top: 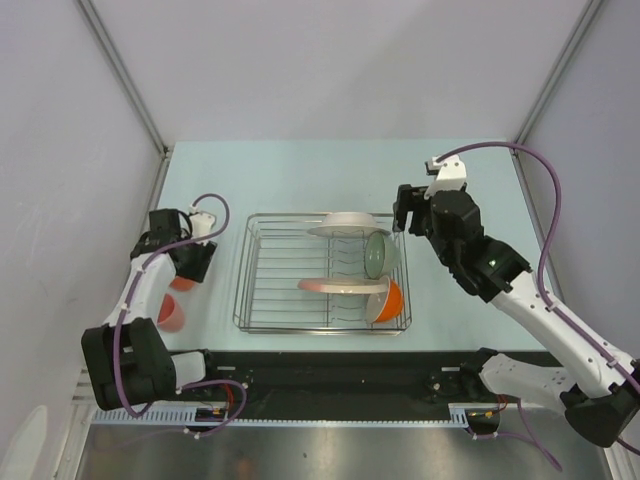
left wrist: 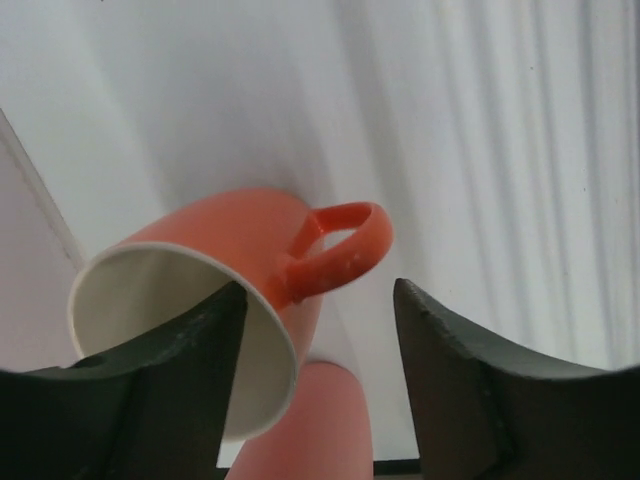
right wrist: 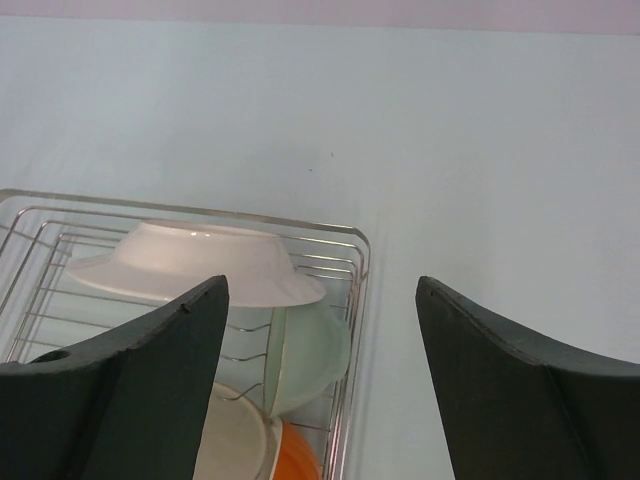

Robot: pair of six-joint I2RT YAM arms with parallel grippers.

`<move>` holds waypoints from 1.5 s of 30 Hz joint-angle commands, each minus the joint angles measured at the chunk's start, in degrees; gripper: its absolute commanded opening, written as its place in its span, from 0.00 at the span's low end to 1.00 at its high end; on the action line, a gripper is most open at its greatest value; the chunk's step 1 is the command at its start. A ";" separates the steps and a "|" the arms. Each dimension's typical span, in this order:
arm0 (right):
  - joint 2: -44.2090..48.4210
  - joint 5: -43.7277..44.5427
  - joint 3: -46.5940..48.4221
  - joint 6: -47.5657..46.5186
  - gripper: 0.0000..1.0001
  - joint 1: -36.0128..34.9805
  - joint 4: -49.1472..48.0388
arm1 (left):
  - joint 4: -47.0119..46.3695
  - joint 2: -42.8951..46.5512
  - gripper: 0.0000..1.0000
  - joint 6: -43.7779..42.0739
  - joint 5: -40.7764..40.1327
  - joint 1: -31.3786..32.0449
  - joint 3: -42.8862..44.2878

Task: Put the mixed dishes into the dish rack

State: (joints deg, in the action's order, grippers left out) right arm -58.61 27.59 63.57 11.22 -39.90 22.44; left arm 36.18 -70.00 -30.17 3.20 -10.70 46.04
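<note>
— Chrome dish rack [top: 320, 275] in the middle of the table [top: 300, 170], seen from above, with four dishes in it: white shallow bowl [top: 348, 224] at the far end, sage green bowl [top: 380, 254] on edge, pink-and-cream plate [top: 340, 285], and orange-outside bowl [top: 390, 300] at the near right corner.

— And the orange mug [top: 181, 284]?

— On the table left of the rack, mostly hidden under the left gripper [top: 193, 262]. The small pink cup [top: 170, 313] is just nearer.

— The left wrist view shows more. The mug's mouth faces the camera and its handle lies between fingers that stand apart. One finger covers part of the rim; whether it touches, I cannot tell.

— The right gripper [top: 405, 215]?

— Fingers wide apart with nothing between them, over bare table past the rack's far right corner.
</note>
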 commanded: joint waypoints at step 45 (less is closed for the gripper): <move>-18.66 -19.42 -6.09 15.32 0.59 19.42 4.28 | 3.72 -7.17 0.00 14.26 24.22 7.36 21.99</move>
State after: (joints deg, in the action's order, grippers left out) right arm -80.34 10.96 57.49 24.34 -21.45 28.73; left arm 44.25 -78.96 -16.71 25.87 -4.05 68.55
